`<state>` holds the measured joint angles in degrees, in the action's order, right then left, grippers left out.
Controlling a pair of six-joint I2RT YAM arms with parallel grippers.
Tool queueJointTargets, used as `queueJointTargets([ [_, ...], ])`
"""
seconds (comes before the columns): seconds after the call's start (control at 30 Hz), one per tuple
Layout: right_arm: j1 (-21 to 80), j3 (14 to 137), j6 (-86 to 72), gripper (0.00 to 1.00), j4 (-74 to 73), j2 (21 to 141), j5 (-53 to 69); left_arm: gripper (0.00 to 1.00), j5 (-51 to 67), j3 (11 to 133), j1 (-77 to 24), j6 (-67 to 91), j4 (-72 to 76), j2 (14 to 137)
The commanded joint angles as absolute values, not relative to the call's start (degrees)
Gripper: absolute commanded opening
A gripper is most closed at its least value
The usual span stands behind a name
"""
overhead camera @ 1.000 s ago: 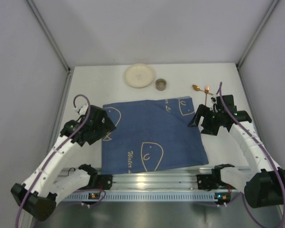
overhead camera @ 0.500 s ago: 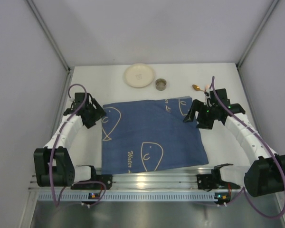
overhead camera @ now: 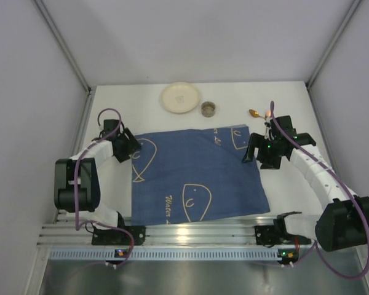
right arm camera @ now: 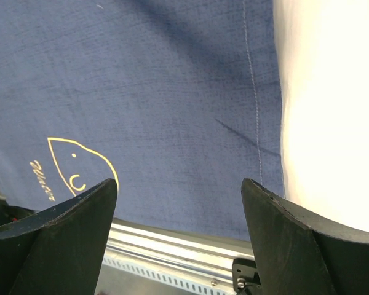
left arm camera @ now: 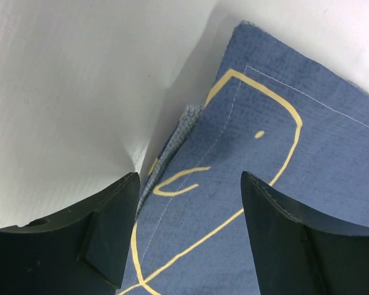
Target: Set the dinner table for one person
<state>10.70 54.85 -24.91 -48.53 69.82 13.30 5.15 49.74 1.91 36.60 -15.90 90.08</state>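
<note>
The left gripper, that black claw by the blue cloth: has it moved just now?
Yes. The left gripper has moved away from the aluminium rail, along the blue cloth's left edge toward its far corner.

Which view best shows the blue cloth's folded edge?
Left wrist: the blue cloth's folded edge sits close-up between the left gripper's fingers. Top external shows the whole cloth, the fold tiny; right wrist shows its right and front edges and much of the cloth between.
</note>
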Motion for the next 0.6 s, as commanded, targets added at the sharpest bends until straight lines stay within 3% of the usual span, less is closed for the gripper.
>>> queueJointTargets([
  [0.0,10.5,56.6,-23.0,0.82,-50.4,69.6,10.6,0.72,5.0,52.2,2.3,35.2,-10.6,91.6],
  [0.33,10.5,58.9,-23.6,0.82,-50.8,73.0,11.0,0.67,6.9,55.5,2.3,34.4,-7.0,98.8],
  [0.4,10.5,59.2,-23.5,0.82,-50.9,73.4,10.9,0.58,7.7,56.2,2.3,34.4,-6.4,99.1],
  [0.43,10.4,59.3,-23.6,0.82,-50.9,73.7,10.7,0.45,8.3,56.6,2.3,34.5,-6.2,99.3],
  [0.57,10.4,59.2,-23.2,0.82,-50.9,74.4,10.3,0.19,10.7,58.1,2.2,34.2,-6.8,97.0],
])
